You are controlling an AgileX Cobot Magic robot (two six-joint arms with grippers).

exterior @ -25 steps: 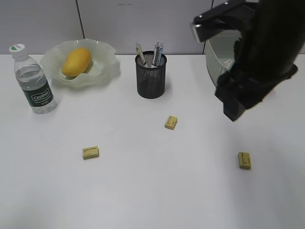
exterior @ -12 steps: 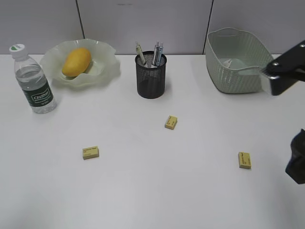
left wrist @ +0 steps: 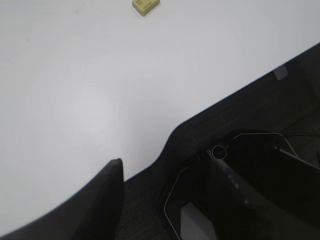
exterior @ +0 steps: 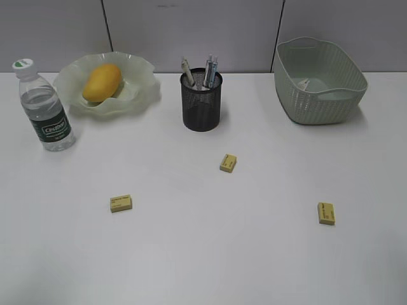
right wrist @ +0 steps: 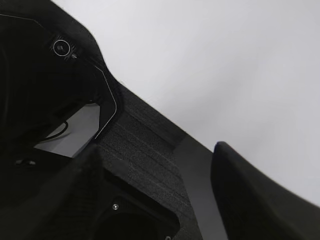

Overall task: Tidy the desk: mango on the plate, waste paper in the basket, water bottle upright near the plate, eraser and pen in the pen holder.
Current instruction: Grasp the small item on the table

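Three yellow erasers lie loose on the desk (exterior: 191,254): the left eraser (exterior: 121,203), the middle eraser (exterior: 228,162) and the right eraser (exterior: 326,213), all well apart from one another and none yet in the pen holder (exterior: 202,101), which already has pens standing in it. The rest looks done: the mango (exterior: 102,82) sits on the plate (exterior: 143,95), the water bottle (exterior: 43,108) stands upright just beside it, and a white scrap that is probably the waste paper (exterior: 305,83) lies in the basket (exterior: 331,105). Your left gripper (left wrist: 167,200) hangs at the desk's near edge, fingers apart and holding nothing, with one eraser far ahead of it; your right gripper (right wrist: 160,195) is likewise spread and empty, with only bare desk beyond it. Take the eraser nearest each hand, come straight down, close across its short sides, and release only once it is above the holder's mouth, clear of the pens.
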